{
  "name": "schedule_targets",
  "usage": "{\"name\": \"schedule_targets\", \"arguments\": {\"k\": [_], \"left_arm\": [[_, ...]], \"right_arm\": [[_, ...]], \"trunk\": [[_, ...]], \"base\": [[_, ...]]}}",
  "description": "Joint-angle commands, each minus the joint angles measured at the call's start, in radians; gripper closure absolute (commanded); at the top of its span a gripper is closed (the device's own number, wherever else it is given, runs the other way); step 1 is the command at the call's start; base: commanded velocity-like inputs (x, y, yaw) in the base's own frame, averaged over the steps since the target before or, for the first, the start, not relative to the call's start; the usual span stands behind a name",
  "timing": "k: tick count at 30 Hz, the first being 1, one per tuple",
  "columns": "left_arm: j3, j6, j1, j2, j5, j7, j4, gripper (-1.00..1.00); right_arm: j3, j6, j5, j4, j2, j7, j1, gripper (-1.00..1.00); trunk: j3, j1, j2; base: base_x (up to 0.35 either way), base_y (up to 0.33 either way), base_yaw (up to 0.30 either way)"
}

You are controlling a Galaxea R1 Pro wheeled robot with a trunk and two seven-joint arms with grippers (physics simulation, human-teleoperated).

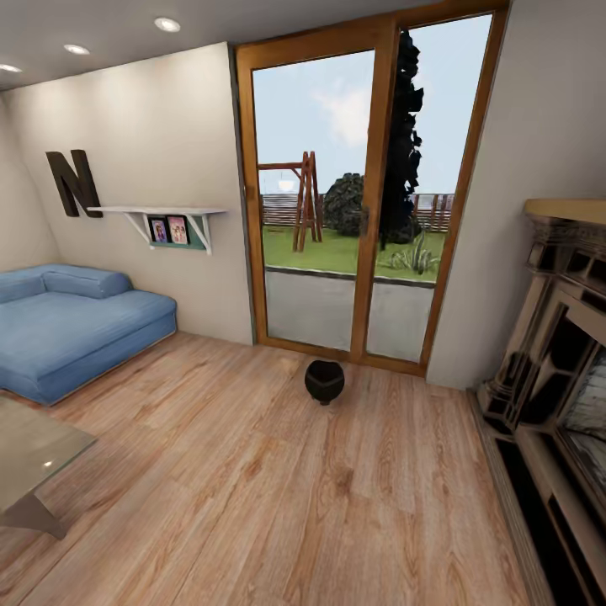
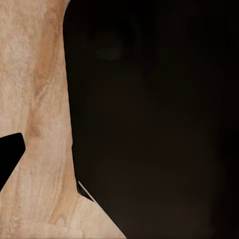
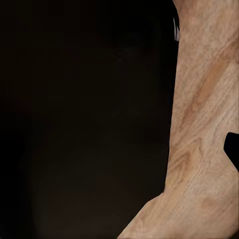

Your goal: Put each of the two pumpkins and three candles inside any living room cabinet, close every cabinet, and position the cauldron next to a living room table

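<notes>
— What is closest?
— The glassy corner of the table, pale and flat, on slanted grey legs, low at the left.
— And the cauldron?
— Round and black, alone on the smooth wood floor by the glass door. I can't see inside it. Lots of bare floor around.
— The claws?
— I cannot tell, and places from them neither.

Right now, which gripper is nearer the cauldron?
Cannot tell: the cauldron stands well ahead on the floor, about centred; both wrist views look at floor beside a dark shape.
</notes>
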Motion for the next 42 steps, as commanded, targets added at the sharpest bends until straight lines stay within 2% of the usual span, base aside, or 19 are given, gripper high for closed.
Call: {"name": "schedule_targets", "arguments": {"k": [1,12,29,42], "left_arm": [[0.001,-0.005,0.006,-0.002,0.003,-0.003,0.001,-1.0],[0.001,-0.006,0.017,-0.001,0.003,-0.004,0.001,-1.0],[0.001,-0.006,0.017,-0.001,0.003,-0.004,0.001,-1.0],[0.0,-0.006,0.017,0.002,0.003,-0.004,0.001,-1.0]], "right_arm": [[0.003,-0.005,0.005,-0.006,-0.003,0.0,-0.006,-1.0],[0.001,-0.046,0.004,-0.059,-0.003,-0.001,-0.069,-1.0],[0.002,-0.047,0.006,-0.06,0.003,0.0,-0.071,-1.0],[0.003,-0.047,0.006,-0.061,0.003,0.0,-0.072,-1.0]], "trunk": [[0.0,0.0,0.0],[0.0,0.0,0.0],[0.0,0.0,0.0],[0.0,0.0,0.0]], "base": [[0.0,0.0,0.0],[0.0,0.0,0.0],[0.0,0.0,-0.001],[0.0,0.0,-0.08]]}}
